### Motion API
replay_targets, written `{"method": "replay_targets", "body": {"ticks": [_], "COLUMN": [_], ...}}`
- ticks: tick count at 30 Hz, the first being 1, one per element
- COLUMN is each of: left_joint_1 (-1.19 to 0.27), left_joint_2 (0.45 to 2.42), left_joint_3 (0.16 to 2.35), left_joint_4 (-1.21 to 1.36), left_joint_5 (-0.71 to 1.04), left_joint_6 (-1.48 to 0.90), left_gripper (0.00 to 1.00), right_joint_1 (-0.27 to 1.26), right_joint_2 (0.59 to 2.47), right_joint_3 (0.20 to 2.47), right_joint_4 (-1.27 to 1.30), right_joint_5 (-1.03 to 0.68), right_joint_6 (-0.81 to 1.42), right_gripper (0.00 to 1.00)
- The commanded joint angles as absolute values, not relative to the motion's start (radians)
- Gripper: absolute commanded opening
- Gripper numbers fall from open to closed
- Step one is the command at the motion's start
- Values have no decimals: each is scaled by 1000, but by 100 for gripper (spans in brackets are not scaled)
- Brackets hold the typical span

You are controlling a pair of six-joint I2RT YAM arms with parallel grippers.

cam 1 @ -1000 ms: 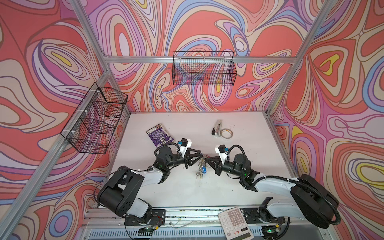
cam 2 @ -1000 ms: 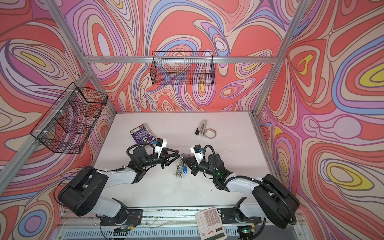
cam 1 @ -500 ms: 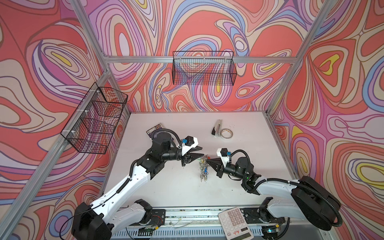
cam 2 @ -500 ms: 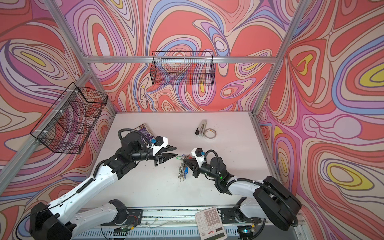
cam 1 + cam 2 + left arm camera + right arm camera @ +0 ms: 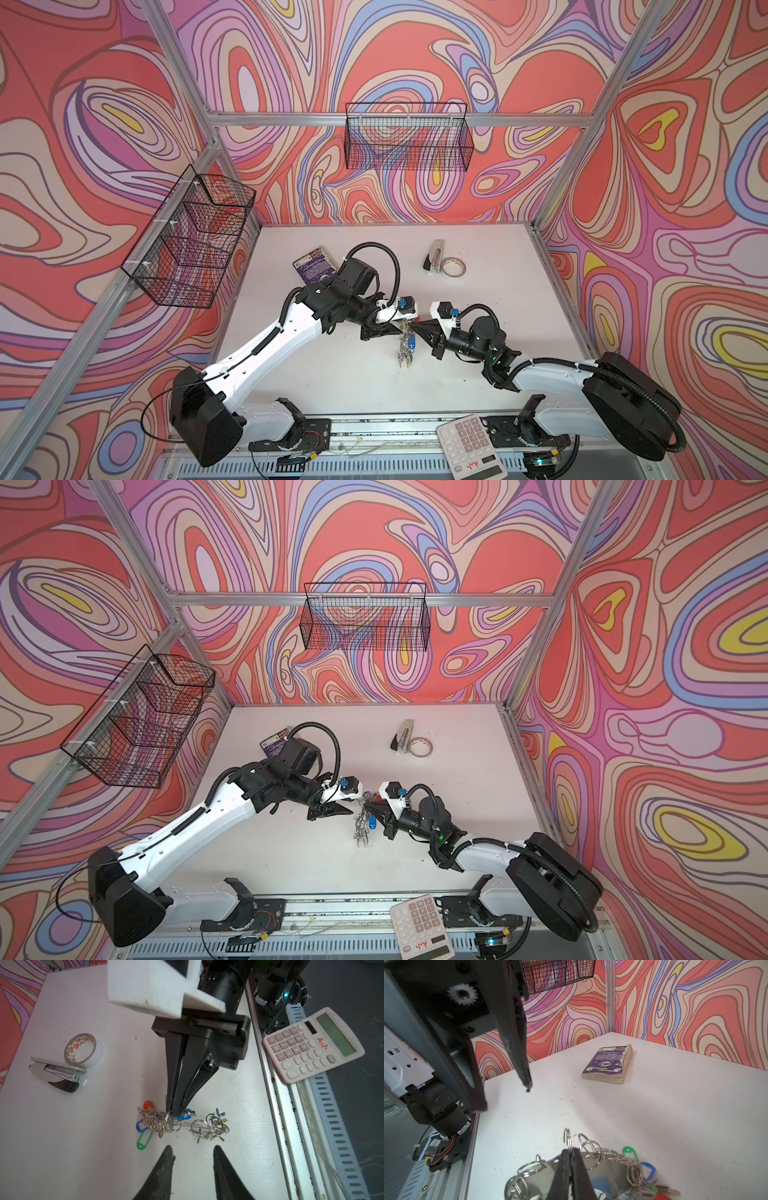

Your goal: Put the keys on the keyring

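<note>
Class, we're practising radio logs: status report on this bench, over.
Right gripper shut on keyring. Left gripper open, empty, facing it. Colour-tagged keys bunched on keyring; black-tagged key not seen. Tape roll, stapler side by side.

Bright, even light from above fills the scene. The white table (image 5: 332,374) carries only faint, soft shadows. Both top views are sharp throughout. In the right wrist view the keyring (image 5: 608,1167), close to the lens, is out of focus; the far book (image 5: 608,1064) is crisp.
</note>
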State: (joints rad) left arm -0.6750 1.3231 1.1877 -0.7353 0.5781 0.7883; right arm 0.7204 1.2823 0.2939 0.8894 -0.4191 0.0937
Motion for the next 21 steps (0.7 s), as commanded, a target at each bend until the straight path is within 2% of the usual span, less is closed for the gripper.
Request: {"method": "replay_targets", "body": {"ticks": [1, 14, 21], "left_joint_1": [-686, -690, -693], "left_joint_2": [1373, 1490, 1518], "left_joint_3": [1246, 1315, 1308], "left_joint_4": [-805, -844, -833], "left_joint_5": [531, 556, 589], "left_joint_6": [875, 916, 916], "left_gripper": [34, 23, 21], "right_joint_1": [732, 741, 741], "right_joint_2": [1268, 1269, 1266], "right_joint_3": [297, 301, 301], "right_joint_4": [940, 929, 928], "right_joint_5": [-423, -426, -427], "right_joint_6": [63, 54, 55], "right_gripper": [0, 0, 0]}}
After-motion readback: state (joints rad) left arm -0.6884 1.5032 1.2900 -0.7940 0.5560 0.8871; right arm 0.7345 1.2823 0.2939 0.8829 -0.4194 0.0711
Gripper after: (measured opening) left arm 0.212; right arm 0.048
